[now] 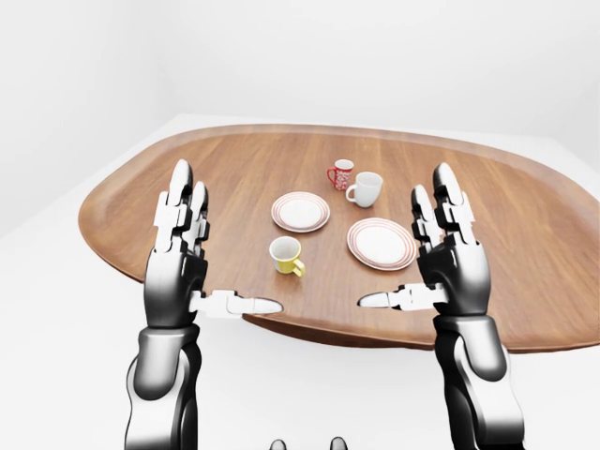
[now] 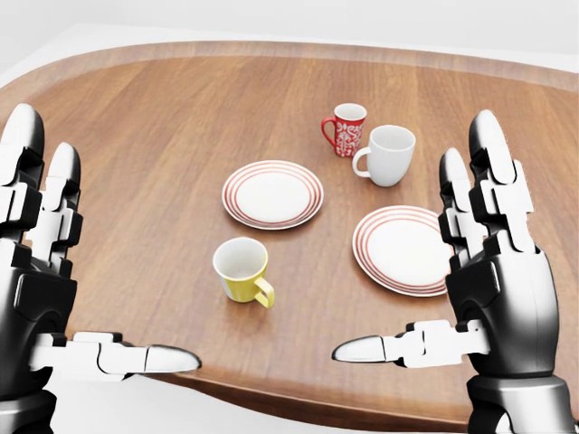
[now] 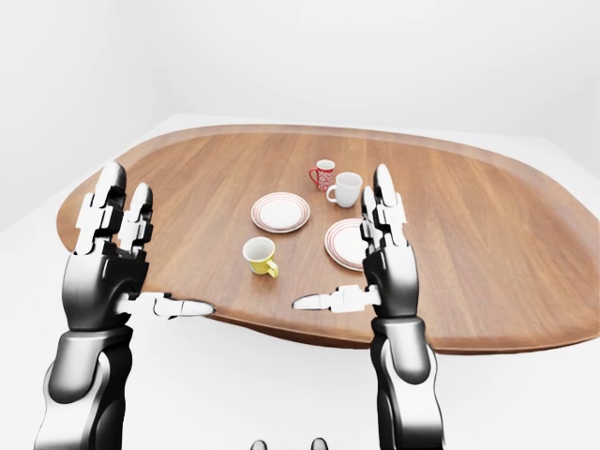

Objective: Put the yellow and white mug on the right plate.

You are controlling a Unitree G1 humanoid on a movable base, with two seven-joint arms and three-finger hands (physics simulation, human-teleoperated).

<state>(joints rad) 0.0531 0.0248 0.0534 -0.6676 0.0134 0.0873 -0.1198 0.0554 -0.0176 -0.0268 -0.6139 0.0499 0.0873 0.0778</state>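
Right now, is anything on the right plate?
No. The right plate is bare where visible; the right hand covers its right rim in the head view. The yellow mug stands on the table, left of it.

Yellow and white mug (image 2: 242, 269) upright, left of right plate (image 2: 404, 250).

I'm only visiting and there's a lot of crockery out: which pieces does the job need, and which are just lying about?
For the job:
yellow and white mug
right plate
left hand and right hand, both open and empty

Lying about:
left plate
red patterned mug
white mug
wooden table
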